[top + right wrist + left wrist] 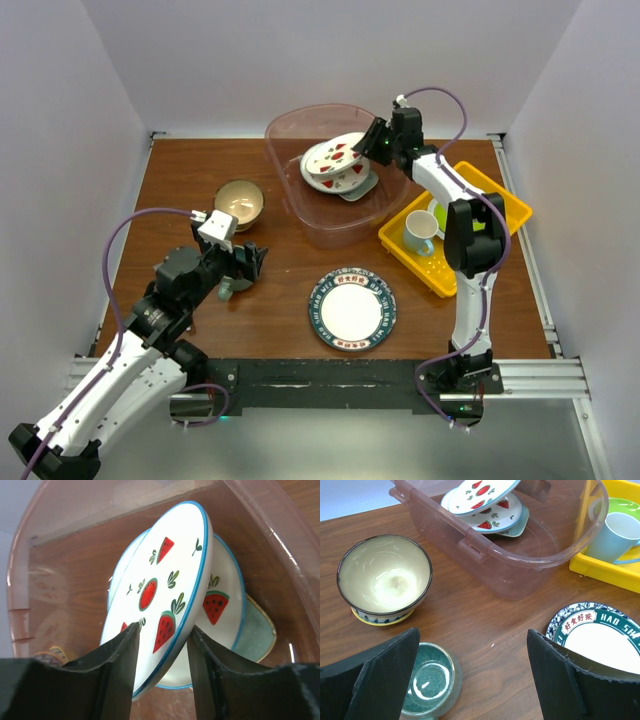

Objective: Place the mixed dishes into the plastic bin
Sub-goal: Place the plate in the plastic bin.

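My right gripper point(375, 140) point(162, 650) is opening on the rim of a red strawberry plate point(333, 154) point(165, 580). The plate is tilted inside the pinkish plastic bin point(330, 228) point(60, 540), above a second strawberry plate point(222, 605) and the pale mint tray point(257, 632). My left gripper point(245, 262) point(475, 680) is open and well above the table. The teal mug point(228, 290) point(427, 682) stands by its left finger point(375, 680). A tan bowl point(240, 203) point(385, 577) and a blue floral plate point(352, 308) point(600, 635) sit on the table.
A yellow perforated tray point(455, 270) point(600, 572) right of the bin holds a white mug point(420, 232) point(620, 537) and a lime-green plate point(440, 212). The tan bowl rests on a small yellow-rimmed dish point(375, 621). White walls enclose the table.
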Available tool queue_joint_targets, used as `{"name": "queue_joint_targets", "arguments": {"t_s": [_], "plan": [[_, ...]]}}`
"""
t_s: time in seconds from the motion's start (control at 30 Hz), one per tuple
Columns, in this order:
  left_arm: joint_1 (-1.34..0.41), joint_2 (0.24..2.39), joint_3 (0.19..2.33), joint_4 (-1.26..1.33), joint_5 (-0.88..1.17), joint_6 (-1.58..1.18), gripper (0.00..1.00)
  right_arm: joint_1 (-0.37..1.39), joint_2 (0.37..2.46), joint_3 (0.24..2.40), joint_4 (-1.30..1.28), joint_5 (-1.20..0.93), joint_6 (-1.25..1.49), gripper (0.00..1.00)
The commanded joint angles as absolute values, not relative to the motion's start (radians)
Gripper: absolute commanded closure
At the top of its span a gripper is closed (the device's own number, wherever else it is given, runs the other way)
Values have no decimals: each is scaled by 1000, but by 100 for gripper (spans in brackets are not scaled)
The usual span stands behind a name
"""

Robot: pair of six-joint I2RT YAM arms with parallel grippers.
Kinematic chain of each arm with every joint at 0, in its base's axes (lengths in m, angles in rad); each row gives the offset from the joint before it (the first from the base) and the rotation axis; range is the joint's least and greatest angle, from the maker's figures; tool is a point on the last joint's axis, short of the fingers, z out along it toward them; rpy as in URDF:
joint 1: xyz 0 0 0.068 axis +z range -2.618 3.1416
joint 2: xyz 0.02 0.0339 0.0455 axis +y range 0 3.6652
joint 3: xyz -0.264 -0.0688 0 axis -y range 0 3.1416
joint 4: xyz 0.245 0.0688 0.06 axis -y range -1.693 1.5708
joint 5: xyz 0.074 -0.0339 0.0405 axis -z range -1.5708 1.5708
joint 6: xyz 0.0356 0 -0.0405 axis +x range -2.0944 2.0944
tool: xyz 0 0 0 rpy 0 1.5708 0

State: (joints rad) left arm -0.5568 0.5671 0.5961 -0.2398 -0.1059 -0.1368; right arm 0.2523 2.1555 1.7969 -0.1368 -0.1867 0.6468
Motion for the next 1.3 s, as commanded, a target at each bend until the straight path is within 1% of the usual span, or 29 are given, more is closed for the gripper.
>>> {"name": "queue_joint_targets", "arguments": {"t_s": [0.0, 0.03, 0.1, 0.23, 0.3, 0.33, 0.4, 0.53, 0.63, 0.83, 1.03, 1.27], "plan": [[-554, 561, 595, -183, -92, -117, 7, 253, 2135, 1842, -81, -146, 598, 47], [-552, 564, 595, -183, -89, -115, 7, 256, 2135, 1841, -86, -143, 582, 46], [-552, 566, 595, -181, -86, -115, 7, 255, 2141, 1845, -107, -129, 565, 39], [-554, 568, 595, -181, -81, -115, 6, 262, 2148, 1859, -143, -103, 503, 31], [-552, 568, 595, -181, -81, -115, 6, 267, 2148, 1858, -152, -88, 477, 29], [-552, 568, 595, -179, -78, -115, 6, 268, 2149, 1858, -156, -84, 469, 27], [-552, 566, 595, -179, -77, -115, 6, 273, 2154, 1858, -166, -77, 450, 26], [-554, 568, 595, -181, -74, -114, 6, 287, 2155, 1865, -189, -45, 402, 22], [-554, 568, 595, -179, -71, -115, 6, 302, 2145, 1870, -204, -18, 354, 18], [-552, 566, 595, -179, -63, -112, 6, 314, 2094, 1858, -216, 14, 273, 13], [-554, 558, 597, -178, -54, -113, 6, 314, 2005, 1807, -215, 3, 215, 11], [-554, 549, 598, -183, -43, -113, 5, 314, 1869, 1726, -232, -181, 102, 9]]}}
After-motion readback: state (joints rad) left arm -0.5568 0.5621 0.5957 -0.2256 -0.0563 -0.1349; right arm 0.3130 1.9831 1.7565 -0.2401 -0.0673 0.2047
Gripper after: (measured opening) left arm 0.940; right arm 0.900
